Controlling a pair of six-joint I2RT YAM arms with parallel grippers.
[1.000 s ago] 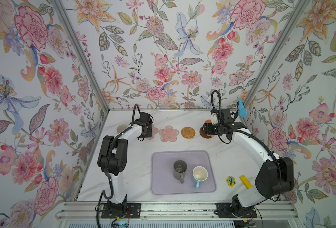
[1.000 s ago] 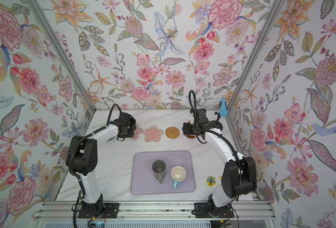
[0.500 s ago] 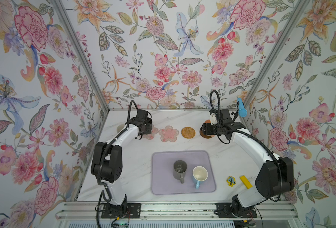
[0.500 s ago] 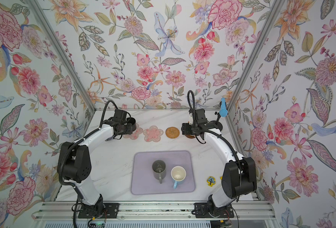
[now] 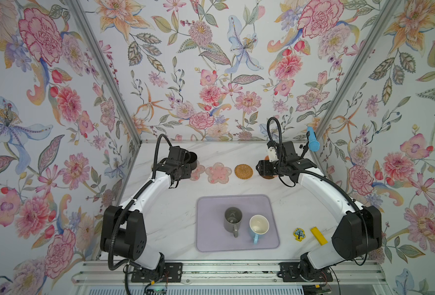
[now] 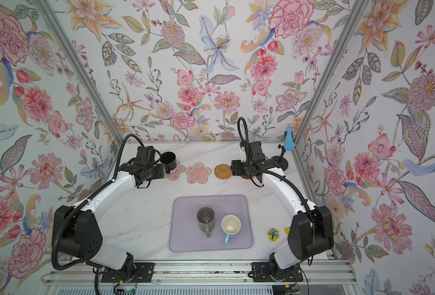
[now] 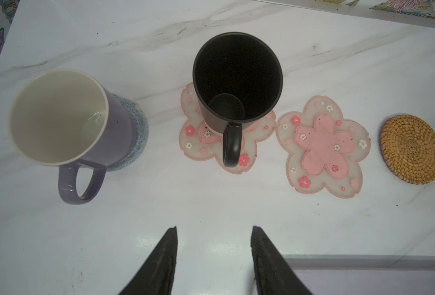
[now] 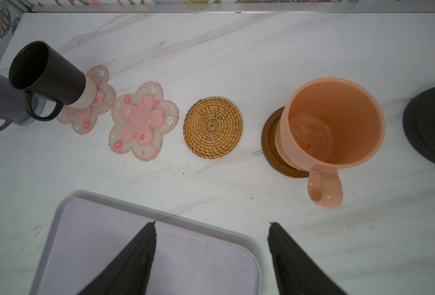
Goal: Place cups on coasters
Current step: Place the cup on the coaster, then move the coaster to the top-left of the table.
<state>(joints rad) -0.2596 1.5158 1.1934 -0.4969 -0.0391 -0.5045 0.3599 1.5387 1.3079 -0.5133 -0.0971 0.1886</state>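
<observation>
Three of the five cups are already seated in the coaster row along the 12 o'clock edge of the tabletop (image 5: 175, 204). The lavender mug (image 7: 58, 115) stands on the grey-blue knitted coaster (image 7: 140, 127), and the black mug (image 7: 237, 74) stands on the outer pink flower coaster (image 7: 193, 143). The peach-orange mug (image 8: 334, 120) stands on the dark brown disc (image 8: 270, 143), slightly off its centre. The left pincer (image 7: 214, 228) hangs at 6 o'clock of the black mug, released and empty. The right pincer (image 8: 212, 224) is likewise spread with nothing in it, over the 12 o'clock edge of the lavender mat (image 5: 211, 204). This looks like the step between a finished set-down and the next pick. The grey mug (image 5: 233, 221) and, at its 3 o'clock, the light blue mug (image 5: 258, 226) wait upright on the mat, handles toward 6 o'clock. The inner pink flower coaster (image 5: 218, 172) and the rattan coaster (image 5: 243, 171) lie bare. The next move probably calls for each arm to swing toward 6 o'clock and take the nearer mug by its handle or wall. Since the two mugs stand just beside each other, the approach should avoid knocking the neighbour.
</observation>
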